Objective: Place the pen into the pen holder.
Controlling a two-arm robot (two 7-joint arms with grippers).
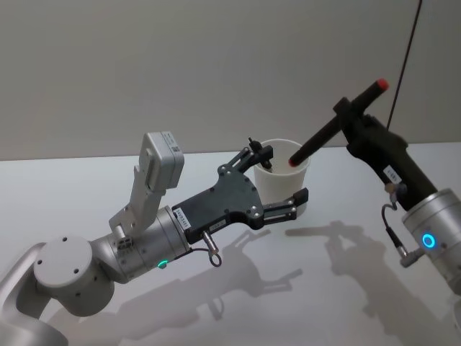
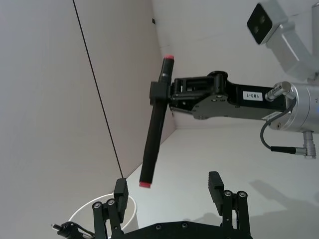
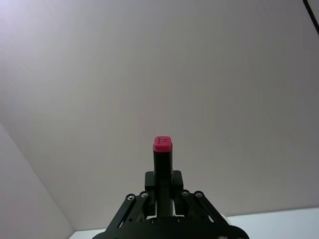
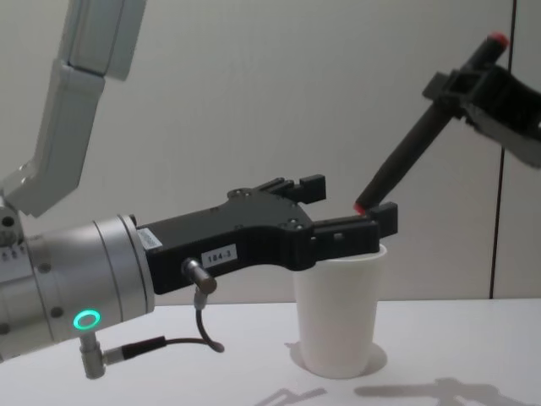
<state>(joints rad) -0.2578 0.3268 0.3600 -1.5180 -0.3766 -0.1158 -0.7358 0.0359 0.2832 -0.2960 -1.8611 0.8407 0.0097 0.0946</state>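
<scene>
The pen holder (image 1: 277, 189) is a white paper cup standing upright on the table (image 4: 342, 321); its rim also shows in the left wrist view (image 2: 131, 213). My right gripper (image 1: 353, 115) is shut on the pen (image 1: 328, 133), a black stick with red ends. The pen (image 4: 406, 161) hangs tilted, its lower red tip just above the cup's mouth, right at the rim. My left gripper (image 1: 282, 176) stands open at rim height, one finger at the cup's far left rim and the other across its front (image 4: 348, 201). Whether its fingers touch the cup I cannot tell.
The white table (image 1: 324, 288) stretches bare around the cup, with a plain wall close behind it. A thin black seam runs down the wall behind my right arm. My left arm's body reaches in low from the left (image 1: 144, 245).
</scene>
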